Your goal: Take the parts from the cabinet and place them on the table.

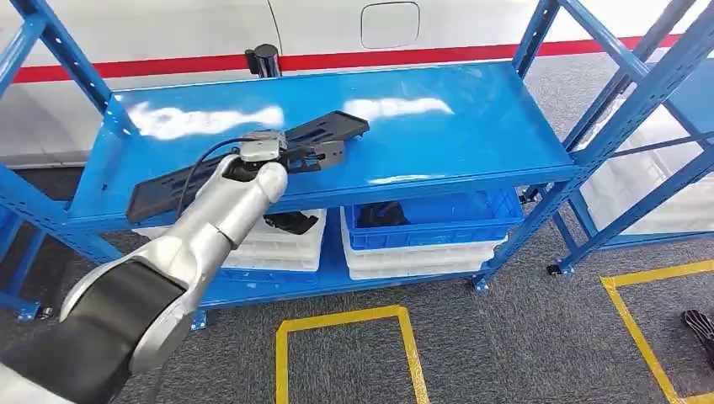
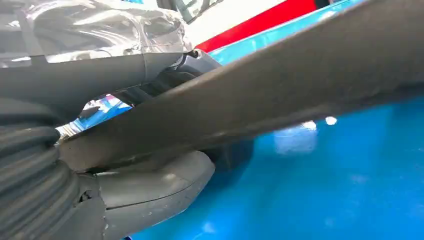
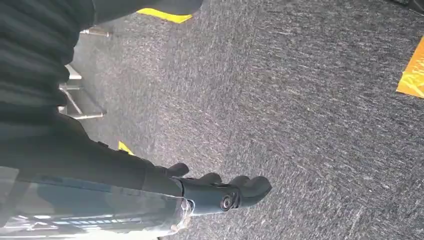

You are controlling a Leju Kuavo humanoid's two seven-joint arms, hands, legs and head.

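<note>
Left hand (image 1: 261,160) sits on the top shelf (image 1: 471,126) of your blue rack, closed around the long black part (image 1: 244,164). You can see it up close from the left wrist: the grey thumb (image 2: 150,187) is under the part (image 2: 260,100) and the other fingers are over it, with the blue shelf surface (image 2: 325,190) just beneath. The part runs diagonally across the shelf (whether it is resting or slightly lifted, you cannot tell). Right hand (image 3: 220,192) hangs over grey carpet (image 3: 300,100), dark fingers open and holding nothing. White and blue bins (image 1: 421,231) sit on the lower shelf.
</note>
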